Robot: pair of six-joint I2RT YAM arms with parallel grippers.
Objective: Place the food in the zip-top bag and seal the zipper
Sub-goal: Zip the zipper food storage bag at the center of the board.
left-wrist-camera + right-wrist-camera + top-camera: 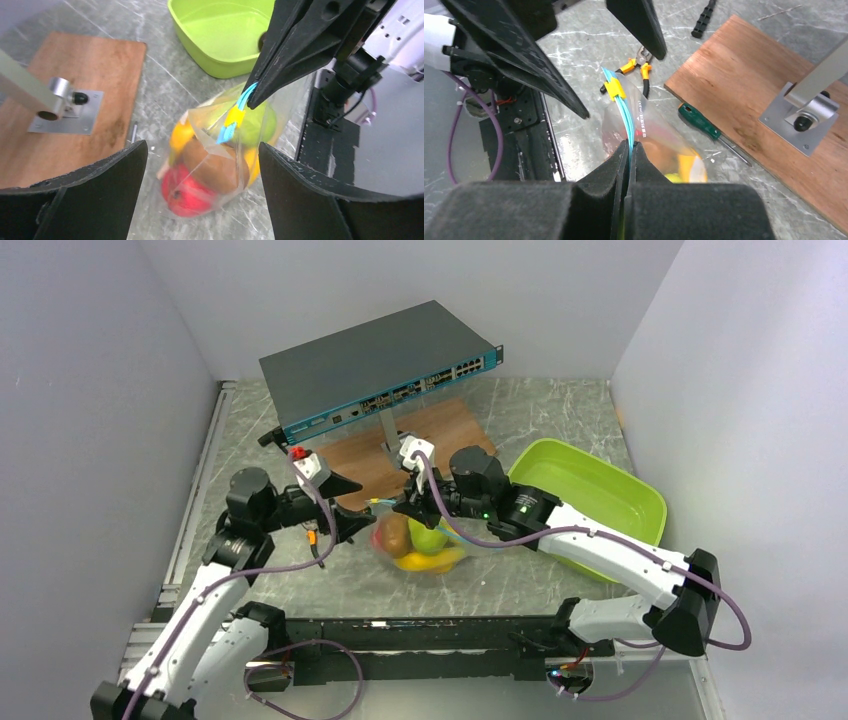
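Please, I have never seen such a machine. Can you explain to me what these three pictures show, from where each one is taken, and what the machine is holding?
Two robot arms stand at a table's edge. One picture looks down from above; the other two come from cameras on each wrist. The right gripper is shut on the zipper, the teal strip of a clear zip-top bag filled with toy food. The left gripper stands open beside the bag, holding nothing. On the table also: a green tray, a wooden board, pliers, a screwdriver and a network switch on a stand.
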